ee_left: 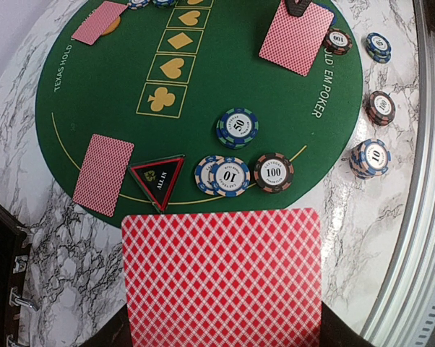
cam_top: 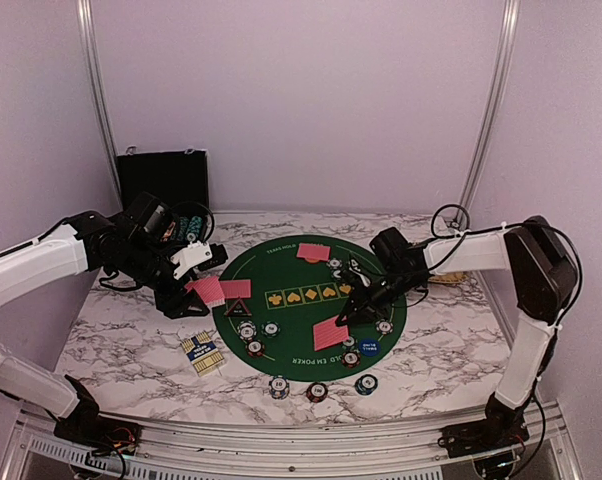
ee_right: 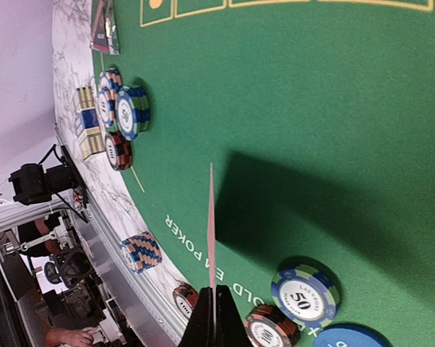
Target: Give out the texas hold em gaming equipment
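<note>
A round green poker mat (cam_top: 301, 275) lies mid-table. My left gripper (cam_top: 192, 289) holds a red-backed playing card (ee_left: 222, 278), which hides its fingers, at the mat's left rim. Beyond that card lie a black triangular button (ee_left: 158, 178), another card (ee_left: 102, 174), and striped chips marked 50 (ee_left: 237, 127), 10 (ee_left: 228, 176) and 100 (ee_left: 274, 172). My right gripper (ee_right: 212, 318) is shut on a card seen edge-on (ee_right: 212, 224), held just above the mat's near right part (cam_top: 331, 333). A blue round button (cam_top: 369, 347) and more chips (ee_right: 305, 295) lie close by.
Three chip stacks (cam_top: 279, 386), (cam_top: 317, 391), (cam_top: 365, 384) stand on the marble in front of the mat. A card box (cam_top: 201, 350) lies at the near left. A black case (cam_top: 163, 180) stands at the back left. Another card (cam_top: 313, 251) lies at the mat's far side.
</note>
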`<action>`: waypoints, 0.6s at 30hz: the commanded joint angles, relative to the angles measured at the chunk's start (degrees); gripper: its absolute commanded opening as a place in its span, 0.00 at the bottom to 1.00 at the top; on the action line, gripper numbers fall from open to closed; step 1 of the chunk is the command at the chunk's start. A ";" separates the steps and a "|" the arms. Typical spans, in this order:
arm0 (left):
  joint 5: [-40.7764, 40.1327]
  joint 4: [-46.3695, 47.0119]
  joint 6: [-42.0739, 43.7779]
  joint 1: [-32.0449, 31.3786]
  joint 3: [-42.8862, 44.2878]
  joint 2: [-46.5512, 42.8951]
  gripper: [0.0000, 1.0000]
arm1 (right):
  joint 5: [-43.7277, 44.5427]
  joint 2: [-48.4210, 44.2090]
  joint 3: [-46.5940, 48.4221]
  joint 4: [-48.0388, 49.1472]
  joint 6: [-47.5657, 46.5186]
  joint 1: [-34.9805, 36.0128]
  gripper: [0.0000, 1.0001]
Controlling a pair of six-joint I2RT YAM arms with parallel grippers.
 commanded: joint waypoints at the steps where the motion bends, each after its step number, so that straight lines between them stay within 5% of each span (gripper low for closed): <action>1: 1.12 0.30 0.30 0.35 1.51 -0.75 0.02 | 5.41 1.85 3.87 -4.72 -3.29 -0.31 0.00; 16: 1.61 0.28 0.22 0.35 1.82 -0.34 0.01 | 16.04 2.25 6.48 -11.51 -7.35 -0.37 0.00; 18: 1.56 0.21 0.26 0.35 1.82 -0.40 0.01 | 17.41 2.04 6.61 -12.10 -7.22 -0.44 0.09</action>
